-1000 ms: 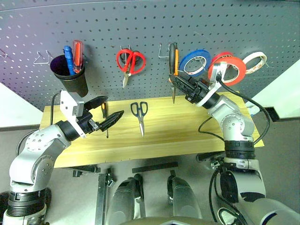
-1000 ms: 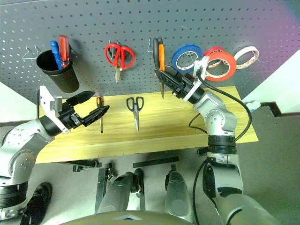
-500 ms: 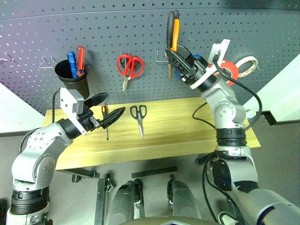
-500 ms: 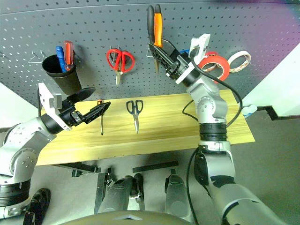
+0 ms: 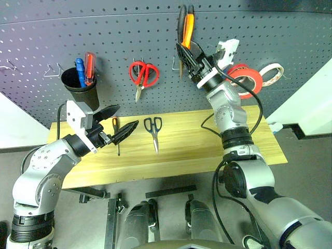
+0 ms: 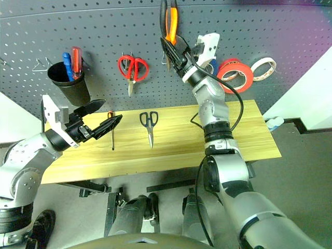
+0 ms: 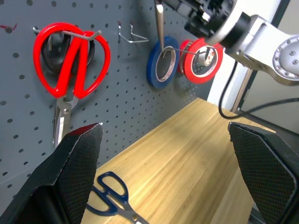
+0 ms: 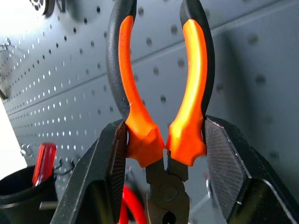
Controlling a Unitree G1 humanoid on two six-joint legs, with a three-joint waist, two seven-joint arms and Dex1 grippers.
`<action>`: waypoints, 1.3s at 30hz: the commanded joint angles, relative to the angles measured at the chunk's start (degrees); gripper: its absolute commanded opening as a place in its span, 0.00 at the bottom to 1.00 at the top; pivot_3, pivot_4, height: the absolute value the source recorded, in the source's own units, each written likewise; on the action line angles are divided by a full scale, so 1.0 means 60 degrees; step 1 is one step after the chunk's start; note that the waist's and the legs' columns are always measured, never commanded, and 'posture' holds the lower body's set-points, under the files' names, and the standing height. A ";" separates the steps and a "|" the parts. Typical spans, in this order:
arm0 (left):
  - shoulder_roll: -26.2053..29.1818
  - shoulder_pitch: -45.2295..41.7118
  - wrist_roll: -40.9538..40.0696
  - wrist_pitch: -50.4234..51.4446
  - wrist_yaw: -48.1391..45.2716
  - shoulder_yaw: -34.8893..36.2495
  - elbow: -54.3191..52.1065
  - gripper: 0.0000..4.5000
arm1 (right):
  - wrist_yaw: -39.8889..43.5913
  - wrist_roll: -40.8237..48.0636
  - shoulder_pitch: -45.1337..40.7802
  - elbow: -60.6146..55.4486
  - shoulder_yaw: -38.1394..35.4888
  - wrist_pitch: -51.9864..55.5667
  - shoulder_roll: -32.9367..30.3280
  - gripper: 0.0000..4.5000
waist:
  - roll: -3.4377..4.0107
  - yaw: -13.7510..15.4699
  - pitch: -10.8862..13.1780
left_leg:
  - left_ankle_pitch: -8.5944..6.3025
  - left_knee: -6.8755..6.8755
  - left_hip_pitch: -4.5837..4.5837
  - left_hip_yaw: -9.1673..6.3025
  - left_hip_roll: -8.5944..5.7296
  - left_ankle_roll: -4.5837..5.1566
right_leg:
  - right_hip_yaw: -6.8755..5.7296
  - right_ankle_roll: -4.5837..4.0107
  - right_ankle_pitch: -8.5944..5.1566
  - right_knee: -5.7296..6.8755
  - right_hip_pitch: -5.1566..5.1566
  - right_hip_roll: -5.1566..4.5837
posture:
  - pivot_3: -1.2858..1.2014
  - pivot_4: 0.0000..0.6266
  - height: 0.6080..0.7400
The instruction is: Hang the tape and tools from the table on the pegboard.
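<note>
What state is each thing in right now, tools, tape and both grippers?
Pliers: held handles-up against the pegboard, not yet hooked.
Right gripper: shut on pliers.
Left gripper: open, empty, over the table.
Dark-handled scissors: lying on the table.
Orange-and-black screwdriver: lying on the table.
Orange-red tape: hanging on the pegboard.
Red scissors: hanging on a hook.
Black cup: on the pegboard, holding two screwdrivers.

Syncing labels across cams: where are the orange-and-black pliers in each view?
Left eye: pliers at top centre, handles up, clamped in the right claw against the pegboard.
Right eye: top centre, same grip.
Left wrist: only the grey nose tip at the top edge.
Right wrist: centre, handles pinched between the fingers.
Shared landmark: red-handled scissors hanging on the pegboard.
</note>
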 commanded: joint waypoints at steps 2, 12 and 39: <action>0.0091 0.0107 -0.0193 -0.0045 0.0056 0.0316 -0.0439 1.00 | -0.0234 -0.0205 -0.0755 0.0629 -0.0223 -0.0991 0.0004 0.47 | 0.0000 0.0004 0.0000 | 0.0000 0.0000 0.0002 0.0000 0.0000 0.0000 | 0.0000 0.0000 0.0000 0.0001 0.0001 0.0000 | 0.48 0.17 1.00; 0.0176 0.0192 -0.0274 0.0032 0.0061 0.0376 -0.0497 1.00 | -0.1032 -0.0766 -0.1521 0.2112 -0.0340 -0.2281 0.0139 0.47 | 0.0000 -0.0055 0.0000 | 0.0003 0.0003 0.0009 0.0001 0.0000 -0.0005 | 0.0004 -0.0001 0.0000 0.0016 0.0000 0.0000 | 0.48 0.16 1.00; 0.0272 0.0689 -0.0576 0.0276 0.0340 0.0490 -0.1008 1.00 | -0.2593 -0.2055 -0.1759 0.2825 0.0082 -0.4050 0.0835 0.47 | 0.0001 -0.0111 0.0001 | 0.0028 0.0015 0.0060 0.0009 0.0008 -0.0045 | 0.0018 -0.0016 -0.0001 0.0108 -0.0010 -0.0003 | 0.50 0.20 1.00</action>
